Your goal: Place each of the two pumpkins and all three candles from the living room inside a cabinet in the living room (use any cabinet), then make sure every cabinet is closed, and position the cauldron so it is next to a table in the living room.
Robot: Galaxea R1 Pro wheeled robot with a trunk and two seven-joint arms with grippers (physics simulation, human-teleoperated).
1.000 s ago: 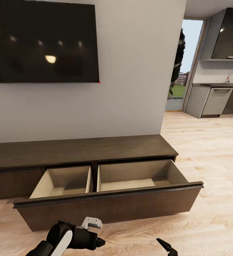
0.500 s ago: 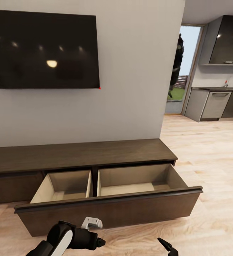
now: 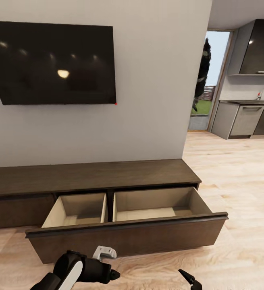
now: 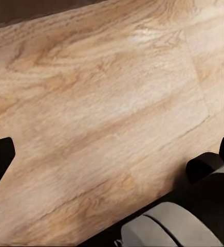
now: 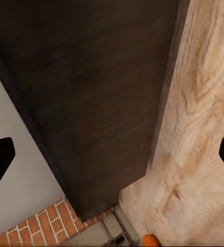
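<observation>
Facing cabinet (image 3: 107, 177), drawer (image 3: 127, 235) open

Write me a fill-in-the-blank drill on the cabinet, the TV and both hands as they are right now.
1. The long drawer of the cabinet is pulled ____.
2. The drawer is split into ____ pale compartments.
3. The black TV hangs on the wall ____ the cabinet.
4. The left hand and the right hand each grip ____.

Missing words: open; two; above; nothing
</observation>
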